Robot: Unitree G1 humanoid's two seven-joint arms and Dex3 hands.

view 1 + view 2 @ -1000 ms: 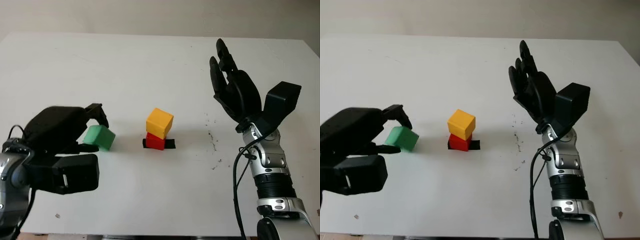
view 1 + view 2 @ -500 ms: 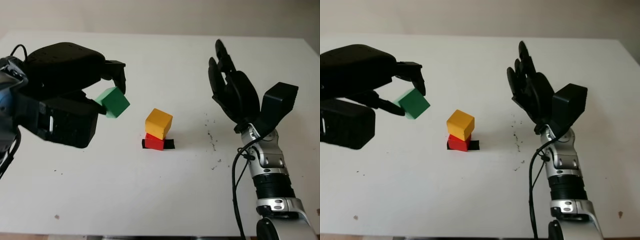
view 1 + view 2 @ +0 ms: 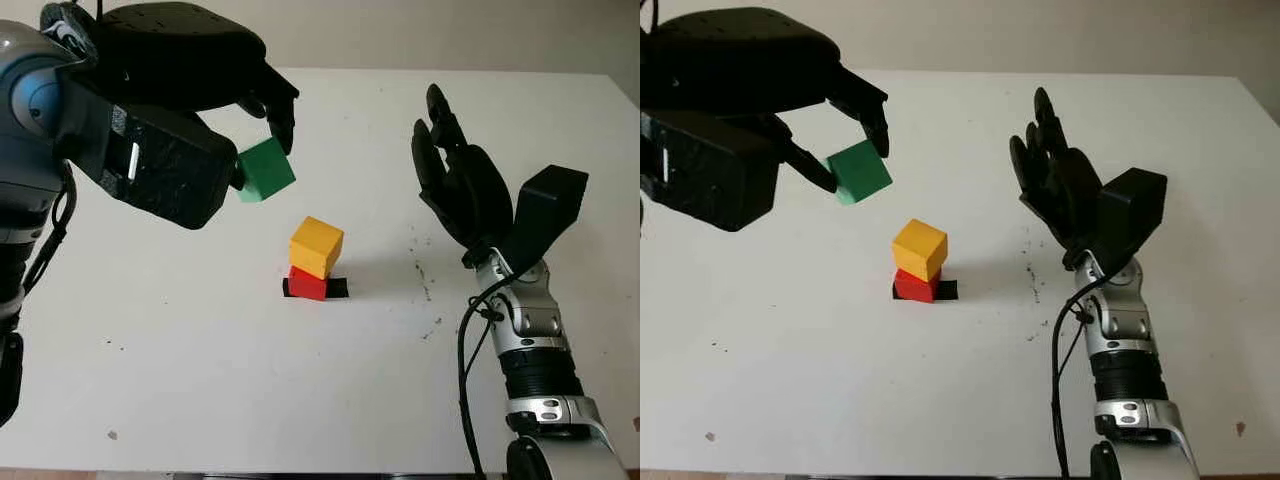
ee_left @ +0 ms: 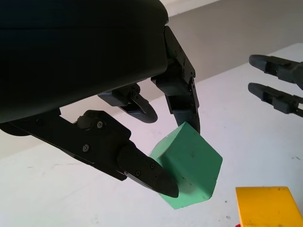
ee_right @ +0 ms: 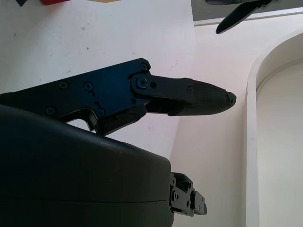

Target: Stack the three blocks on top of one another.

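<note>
My left hand (image 3: 262, 150) holds a green block (image 3: 266, 170) in the air, above and to the left of the stack. Its fingertips (image 4: 189, 111) pinch the green block (image 4: 189, 165) from two sides. A yellow block (image 3: 317, 246) sits askew on a red block (image 3: 310, 284), which stands on a black mark (image 3: 338, 288) near the table's middle. My right hand (image 3: 455, 180) is raised, open, to the right of the stack and holds nothing.
The white table (image 3: 250, 380) ends at a front edge close to me and at a right edge (image 3: 625, 110) behind the right arm. Small dark specks (image 3: 425, 280) dot the surface between the stack and the right arm.
My left hand has lifted the green block off the table and carried it up and rightward toward the stack. The right hand has barely moved.
</note>
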